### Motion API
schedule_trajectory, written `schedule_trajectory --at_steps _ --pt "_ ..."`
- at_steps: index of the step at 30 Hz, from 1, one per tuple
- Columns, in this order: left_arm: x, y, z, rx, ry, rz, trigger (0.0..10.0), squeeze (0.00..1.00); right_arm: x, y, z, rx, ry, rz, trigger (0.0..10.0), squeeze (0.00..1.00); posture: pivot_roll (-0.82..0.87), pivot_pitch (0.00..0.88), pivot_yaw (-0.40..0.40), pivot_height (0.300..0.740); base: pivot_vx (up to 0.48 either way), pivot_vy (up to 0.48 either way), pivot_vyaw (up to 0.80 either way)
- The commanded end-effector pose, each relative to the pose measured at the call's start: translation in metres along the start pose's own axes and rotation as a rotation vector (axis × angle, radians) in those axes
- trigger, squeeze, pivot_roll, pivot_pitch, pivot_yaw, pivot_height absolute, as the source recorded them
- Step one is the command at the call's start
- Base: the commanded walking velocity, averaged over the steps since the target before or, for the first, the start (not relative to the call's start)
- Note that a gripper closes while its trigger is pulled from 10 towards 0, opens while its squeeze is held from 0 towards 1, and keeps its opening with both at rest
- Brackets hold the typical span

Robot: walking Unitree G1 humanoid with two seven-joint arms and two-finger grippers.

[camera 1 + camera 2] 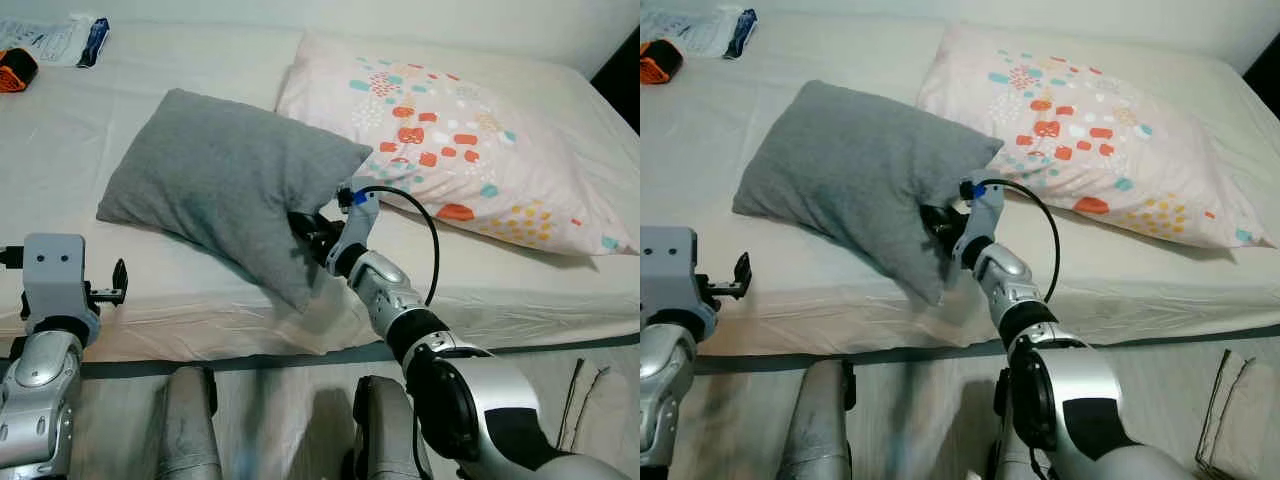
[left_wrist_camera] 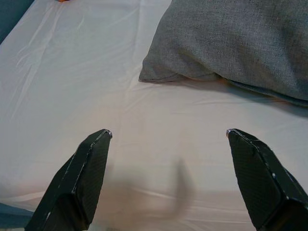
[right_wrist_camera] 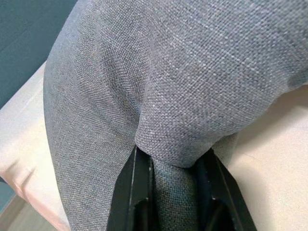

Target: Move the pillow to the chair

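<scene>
Grey pillow (image 1: 225,185) on the white bed (image 1: 120,130), near-left of a patterned pillow (image 1: 455,135) — near-right edge lifted off the sheet. Pinched there by the right tool (image 1: 303,232), both black fingers (image 3: 129,192) pressed into a fold of the fabric. Left tool (image 2: 168,178) low over bare sheet at the near-left edge, fingers spread wide, holding nothing. Orange object (image 1: 15,70) at the far-left corner.

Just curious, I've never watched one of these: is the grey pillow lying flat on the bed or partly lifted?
Partly lifted. The right end effector pinches the grey pillow's near edge, raising that corner off the bed.
</scene>
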State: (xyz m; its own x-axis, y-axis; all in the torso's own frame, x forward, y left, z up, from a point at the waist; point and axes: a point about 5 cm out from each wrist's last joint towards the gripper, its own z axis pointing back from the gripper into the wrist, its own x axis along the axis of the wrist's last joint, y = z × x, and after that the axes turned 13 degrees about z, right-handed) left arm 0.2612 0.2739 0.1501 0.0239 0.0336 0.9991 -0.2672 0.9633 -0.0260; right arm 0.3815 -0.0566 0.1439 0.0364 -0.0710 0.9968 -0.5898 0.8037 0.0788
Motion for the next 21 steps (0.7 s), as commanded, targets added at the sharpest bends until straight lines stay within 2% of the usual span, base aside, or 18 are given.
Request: schedule_trajectory --at_steps 1,9,11,12,14,15,16,19,21 --pt "0.000 0.002 0.000 0.004 0.014 -0.009 10.0 0.00 -0.015 0.006 0.002 0.018 0.075 -0.030 0.0 0.00 0.39 0.275 -0.160 0.561 0.000 0.000 0.00" --pt "-0.001 0.000 -0.003 0.002 0.012 -0.005 10.0 0.00 -0.009 -0.002 0.003 -0.027 0.047 -0.052 0.0 0.00 0.38 0.259 -0.162 0.561 0.000 0.000 0.00" --pt "-0.001 0.000 -0.009 0.010 0.009 0.024 10.0 0.00 0.009 -0.007 0.000 -0.035 -0.055 -0.091 0.0 0.00 0.32 0.231 -0.157 0.561 0.000 0.000 0.00" --pt "-0.001 0.000 -0.009 0.010 0.009 0.024 10.0 0.00 0.009 -0.007 0.000 -0.035 -0.055 -0.091 0.0 0.00 0.32 0.231 -0.157 0.561 0.000 0.000 0.00" --pt "-0.004 -0.005 -0.015 0.003 0.021 0.076 10.0 0.00 0.031 -0.015 -0.001 -0.045 -0.189 -0.095 0.0 0.00 0.27 0.197 -0.140 0.561 0.000 0.000 0.00" --pt "-0.004 -0.005 -0.015 0.003 0.021 0.076 10.0 0.00 0.031 -0.015 -0.001 -0.045 -0.189 -0.095 0.0 0.00 0.27 0.197 -0.140 0.561 0.000 0.000 0.00" --pt "-0.006 -0.010 -0.019 -0.014 0.029 0.108 10.0 0.00 0.039 -0.022 0.002 -0.071 -0.244 -0.091 0.0 0.00 0.22 0.176 -0.131 0.561 0.000 0.000 0.00" --pt "-0.006 -0.010 -0.019 -0.014 0.029 0.108 10.0 0.00 0.039 -0.022 0.002 -0.071 -0.244 -0.091 0.0 0.00 0.22 0.176 -0.131 0.561 0.000 0.000 0.00" --pt "-0.008 -0.015 -0.021 -0.027 0.038 0.141 10.0 0.00 0.044 -0.028 0.005 -0.100 -0.283 -0.092 0.0 0.00 0.21 0.171 -0.130 0.561 0.000 0.000 0.00"
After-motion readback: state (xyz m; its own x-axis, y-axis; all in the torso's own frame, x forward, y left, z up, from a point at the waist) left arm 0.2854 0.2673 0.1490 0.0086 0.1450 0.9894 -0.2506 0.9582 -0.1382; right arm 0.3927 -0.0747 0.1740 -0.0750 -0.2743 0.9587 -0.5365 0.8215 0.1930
